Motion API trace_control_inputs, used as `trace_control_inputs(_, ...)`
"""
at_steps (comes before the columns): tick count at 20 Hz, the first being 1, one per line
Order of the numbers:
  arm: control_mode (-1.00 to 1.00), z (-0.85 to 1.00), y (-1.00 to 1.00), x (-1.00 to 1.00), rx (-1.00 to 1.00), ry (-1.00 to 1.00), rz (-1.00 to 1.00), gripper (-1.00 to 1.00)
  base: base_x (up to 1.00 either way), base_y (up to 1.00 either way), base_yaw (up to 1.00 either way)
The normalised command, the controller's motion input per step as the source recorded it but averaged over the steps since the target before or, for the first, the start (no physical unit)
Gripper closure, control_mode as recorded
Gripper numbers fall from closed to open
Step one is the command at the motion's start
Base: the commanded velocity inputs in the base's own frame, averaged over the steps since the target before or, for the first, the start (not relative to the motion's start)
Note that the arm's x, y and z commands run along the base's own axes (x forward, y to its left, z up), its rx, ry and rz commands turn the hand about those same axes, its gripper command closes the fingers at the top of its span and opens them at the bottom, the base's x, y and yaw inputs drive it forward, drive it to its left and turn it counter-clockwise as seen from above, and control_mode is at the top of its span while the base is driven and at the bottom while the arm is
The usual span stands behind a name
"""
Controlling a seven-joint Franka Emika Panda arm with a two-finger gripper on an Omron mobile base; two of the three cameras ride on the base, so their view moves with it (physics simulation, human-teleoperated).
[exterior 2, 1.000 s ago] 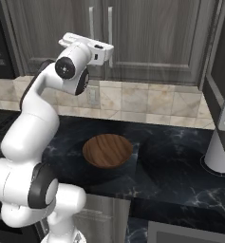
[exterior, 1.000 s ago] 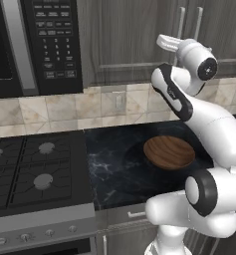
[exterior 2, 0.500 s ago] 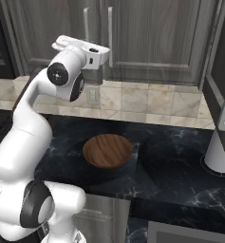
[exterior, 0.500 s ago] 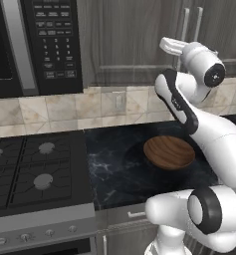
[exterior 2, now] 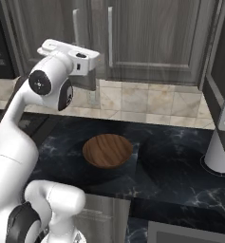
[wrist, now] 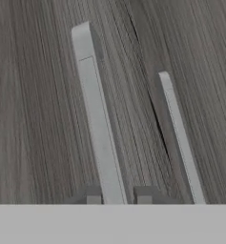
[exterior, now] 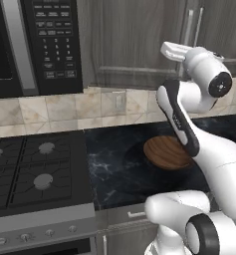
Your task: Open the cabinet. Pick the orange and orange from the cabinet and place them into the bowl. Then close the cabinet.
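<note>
bowl (exterior 2: 107, 150) on dark marble counter (exterior 2: 171, 166) under partly open cabinet (exterior 2: 152, 38).

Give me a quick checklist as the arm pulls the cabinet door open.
1. Cabinet doors shut: not ok, left one partly open, seam visible between the two handles.
2. Tool lined up on the left handle: ok, fingertips sit either side of the bar.
3. Tool closed on the handle: ok, fingertips clamped on the bar.
4. Bowl ready on the counter: ok, upright, nothing in it.
5. Oranges located: cannot tell, doors hide the inside.
</note>
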Motion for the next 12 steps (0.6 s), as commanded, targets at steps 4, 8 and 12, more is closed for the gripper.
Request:
trace_control_inputs(4,-1.00,0.25,0.51,-0.77,0.00,0.00,-0.09,1.00,0.00,0.00,0.00)
trace_control_inputs(8,-1.00,0.27,0.61,-0.80,0.00,0.01,-0.12,1.00,0.00,0.00,0.00)
trace_control_inputs(12,-1.00,0.26,0.63,-0.96,0.00,0.00,-0.13,1.00,0.00,0.00,0.00)
